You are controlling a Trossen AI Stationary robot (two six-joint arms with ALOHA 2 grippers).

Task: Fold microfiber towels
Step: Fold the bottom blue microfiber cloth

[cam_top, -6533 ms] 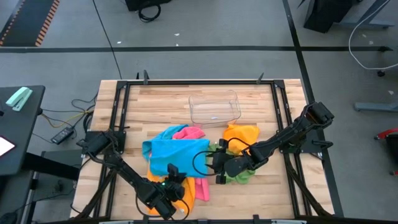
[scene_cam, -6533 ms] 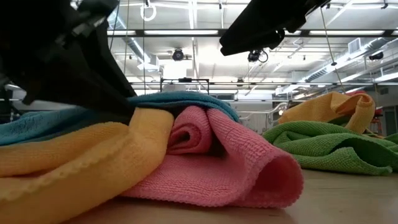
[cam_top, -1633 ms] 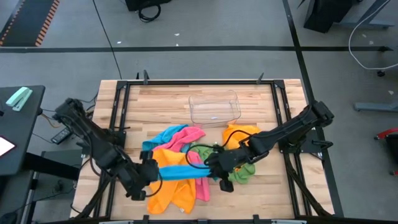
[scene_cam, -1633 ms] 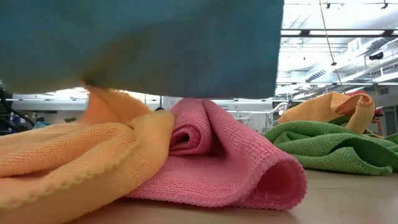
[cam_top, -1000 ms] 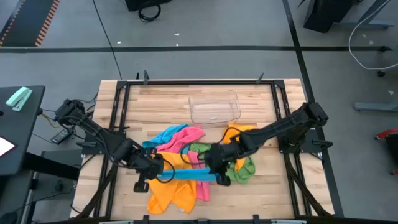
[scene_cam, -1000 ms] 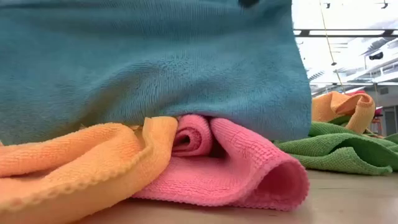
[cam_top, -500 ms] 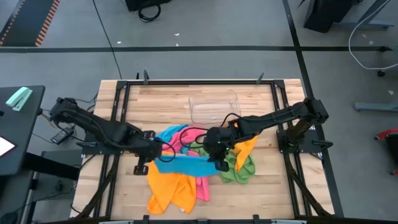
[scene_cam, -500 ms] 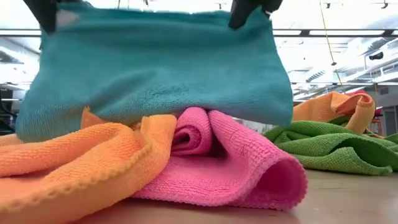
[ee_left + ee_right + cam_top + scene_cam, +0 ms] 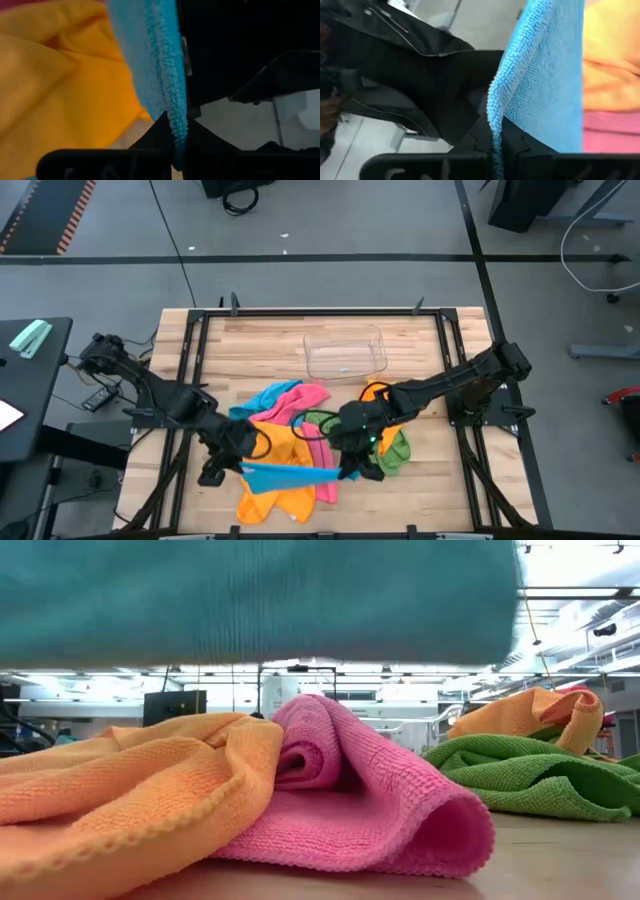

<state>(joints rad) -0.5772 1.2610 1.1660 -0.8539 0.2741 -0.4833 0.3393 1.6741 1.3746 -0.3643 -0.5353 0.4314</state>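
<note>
Blue towel (image 9: 288, 473) held stretched between both grippers, raised above towel heap near front of table (image 9: 250, 345). Left gripper (image 9: 238, 467) clamped on left corner; right gripper (image 9: 347, 471) clamped on right corner. Below: orange towel (image 9: 268, 495), pink towel (image 9: 322, 480); green towel (image 9: 390, 452) beside right gripper. Tray (image 9: 345, 354) just behind heap.

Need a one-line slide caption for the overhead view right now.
Left claw and right claw hold a blue towel stretched between them above the orange towel and pink towel.
</note>
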